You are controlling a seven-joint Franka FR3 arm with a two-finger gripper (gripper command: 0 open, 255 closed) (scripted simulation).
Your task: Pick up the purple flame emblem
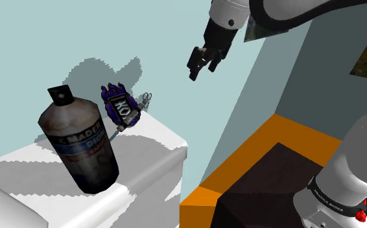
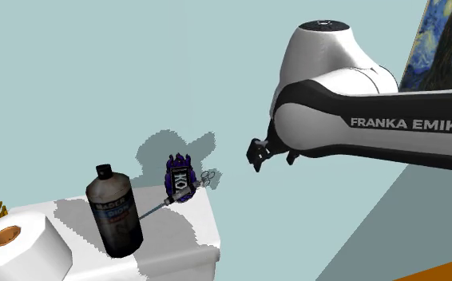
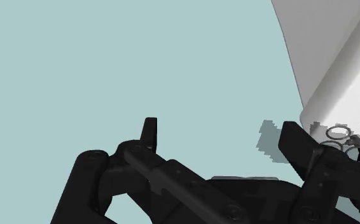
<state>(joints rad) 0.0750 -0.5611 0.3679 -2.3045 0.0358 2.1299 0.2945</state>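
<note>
**Inspector:** Reporting on the end effector (image 1: 201,70). How is it standing?

**Assistant:** It is hanging in the air with its fingers spread apart, gripping nothing, well clear of the white surface (image 1: 156,139).

**Inspector:** And the purple flame emblem (image 1: 120,105)?

**Assistant:** It is resting on that surface close to the wall, just beside the metal syringe (image 1: 147,98) and near the dark bottle (image 1: 78,142). From the end effector it is lying below and toward the shoulder view's left. Its long axis is running up-left to down-right there.

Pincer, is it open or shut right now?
Open. In the wrist view the pincer's two black fingers stand wide apart, clasping nothing.
</note>
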